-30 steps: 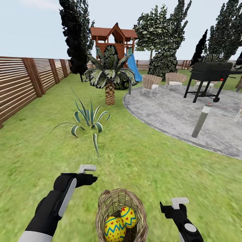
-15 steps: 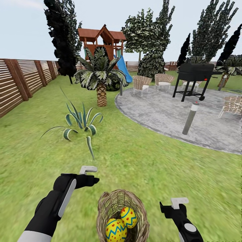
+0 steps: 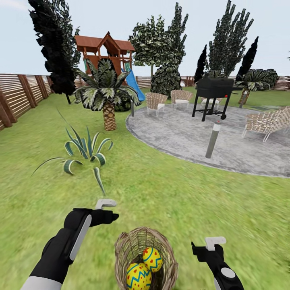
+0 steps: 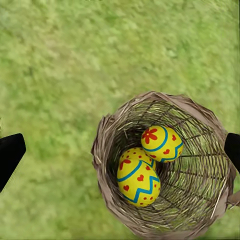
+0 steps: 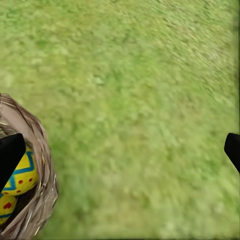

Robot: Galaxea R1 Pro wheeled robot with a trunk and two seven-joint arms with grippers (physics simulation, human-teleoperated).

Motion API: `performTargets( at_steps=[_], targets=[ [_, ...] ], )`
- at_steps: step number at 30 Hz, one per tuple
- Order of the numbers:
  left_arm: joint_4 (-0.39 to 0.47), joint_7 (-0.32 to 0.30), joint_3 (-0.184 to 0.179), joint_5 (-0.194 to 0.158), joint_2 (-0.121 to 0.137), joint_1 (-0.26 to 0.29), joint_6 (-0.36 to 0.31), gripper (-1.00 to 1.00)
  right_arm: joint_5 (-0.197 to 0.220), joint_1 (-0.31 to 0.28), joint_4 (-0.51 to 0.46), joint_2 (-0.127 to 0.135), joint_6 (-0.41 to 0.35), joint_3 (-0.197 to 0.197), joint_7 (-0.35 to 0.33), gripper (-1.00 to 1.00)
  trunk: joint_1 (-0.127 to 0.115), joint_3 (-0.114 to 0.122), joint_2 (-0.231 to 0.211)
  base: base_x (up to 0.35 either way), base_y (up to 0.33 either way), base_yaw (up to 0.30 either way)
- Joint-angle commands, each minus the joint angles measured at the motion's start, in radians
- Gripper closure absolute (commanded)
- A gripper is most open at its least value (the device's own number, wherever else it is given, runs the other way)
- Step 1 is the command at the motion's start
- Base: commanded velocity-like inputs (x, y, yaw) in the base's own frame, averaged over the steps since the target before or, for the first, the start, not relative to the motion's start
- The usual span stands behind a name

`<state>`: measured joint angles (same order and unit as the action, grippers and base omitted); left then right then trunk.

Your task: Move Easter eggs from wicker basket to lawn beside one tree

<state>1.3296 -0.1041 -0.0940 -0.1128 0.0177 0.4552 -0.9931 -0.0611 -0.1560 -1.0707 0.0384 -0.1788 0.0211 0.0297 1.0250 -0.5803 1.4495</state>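
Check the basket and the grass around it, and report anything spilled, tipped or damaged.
Nothing stands out. The wicker basket sits upright on the lawn with its weave intact, and the Easter eggs lie inside it, none on the grass nearby. Both the left pincer and the right pincer hang open and empty beside it.

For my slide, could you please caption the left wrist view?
Wicker basket on the lawn, holding patterned Easter eggs.

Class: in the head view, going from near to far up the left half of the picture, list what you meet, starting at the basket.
Wicker basket → left gripper → striped spiky plant → small palm → wooden playhouse
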Motion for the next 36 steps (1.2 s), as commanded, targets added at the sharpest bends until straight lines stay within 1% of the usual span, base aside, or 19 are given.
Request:
performTargets(
  at_steps=[1, 5, 7, 9, 11, 16, 21, 25, 28, 29, 31, 34, 36],
  targets=[
    [0.001, 0.004, -0.001, -0.008, 0.002, 0.0, -0.004, -1.0, -0.006, 0.0, -0.002, 0.0, -0.007, 0.0, 0.002, -1.0, 0.0, 0.0, 0.001, -0.002, 0.272, -0.238],
    [0.0, 0.004, -0.008, -0.008, 0.001, 0.0, -0.005, -1.0, -0.006, 0.0, -0.002, 0.0, -0.007, 0.0, 0.002, -1.0, 0.0, 0.004, 0.001, -0.001, 0.273, -0.238],
    [-0.006, 0.004, -0.033, -0.009, 0.002, 0.0, -0.005, -1.0, -0.006, 0.0, -0.002, 0.0, -0.007, 0.0, 0.002, -1.0, 0.0, 0.006, 0.001, 0.0, 0.274, -0.238],
    [-0.039, 0.004, -0.05, -0.007, 0.0, 0.0, -0.005, -1.0, -0.006, 0.0, -0.002, 0.0, -0.007, 0.0, 0.002, -1.0, 0.0, 0.008, 0.001, 0.0, 0.274, -0.238],
    [-0.08, 0.004, -0.058, -0.006, -0.004, 0.0, -0.005, -1.0, -0.006, 0.0, -0.002, 0.0, -0.007, 0.0, 0.002, -1.0, 0.0, 0.011, 0.001, 0.0, 0.274, -0.238],
    [-0.13, 0.004, -0.063, -0.007, -0.007, 0.0, -0.004, -1.0, -0.005, 0.0, -0.003, 0.001, -0.008, 0.005, 0.005, -1.0, 0.0, 0.016, 0.001, 0.0, 0.274, -0.24],
    [-0.175, 0.004, -0.064, -0.006, -0.001, 0.0, -0.004, -1.0, -0.006, 0.0, -0.007, 0.0, -0.008, 0.043, 0.006, -1.0, 0.0, 0.019, 0.001, 0.0, 0.261, -0.173],
    [-0.184, 0.005, -0.067, -0.005, 0.0, 0.0, -0.004, -1.0, -0.009, 0.0, -0.017, 0.001, -0.008, 0.052, 0.006, -1.0, 0.0, 0.019, 0.001, 0.0, 0.076, -0.023],
    [-0.186, 0.007, -0.097, -0.005, -0.002, 0.0, -0.004, -1.0, -0.01, 0.0, -0.033, 0.0, -0.008, 0.08, 0.006, -1.0, 0.0, 0.019, 0.001, 0.0, 0.01, -0.003],
    [-0.186, 0.007, -0.102, -0.005, -0.003, 0.0, -0.004, -1.0, -0.01, 0.0, -0.035, 0.0, -0.008, 0.084, 0.006, -1.0, 0.0, 0.019, 0.001, 0.0, 0.005, -0.001],
    [-0.188, 0.007, -0.123, -0.006, -0.007, -0.001, -0.002, -1.0, -0.011, 0.0, -0.042, 0.001, -0.007, 0.098, 0.006, -1.0, 0.0, 0.019, 0.001, 0.0, 0.002, -0.001],
    [-0.211, 0.008, -0.132, -0.006, -0.015, -0.001, 0.008, -1.0, -0.011, 0.0, -0.048, 0.001, -0.007, 0.102, 0.006, -1.0, 0.0, 0.019, 0.001, 0.0, 0.0, 0.0],
    [-0.254, 0.009, -0.133, -0.005, -0.032, -0.001, 0.031, -1.0, -0.011, 0.0, -0.059, 0.002, -0.008, 0.103, 0.005, -1.0, 0.0, 0.019, 0.001, 0.0, 0.0, 0.0]
  ],
)
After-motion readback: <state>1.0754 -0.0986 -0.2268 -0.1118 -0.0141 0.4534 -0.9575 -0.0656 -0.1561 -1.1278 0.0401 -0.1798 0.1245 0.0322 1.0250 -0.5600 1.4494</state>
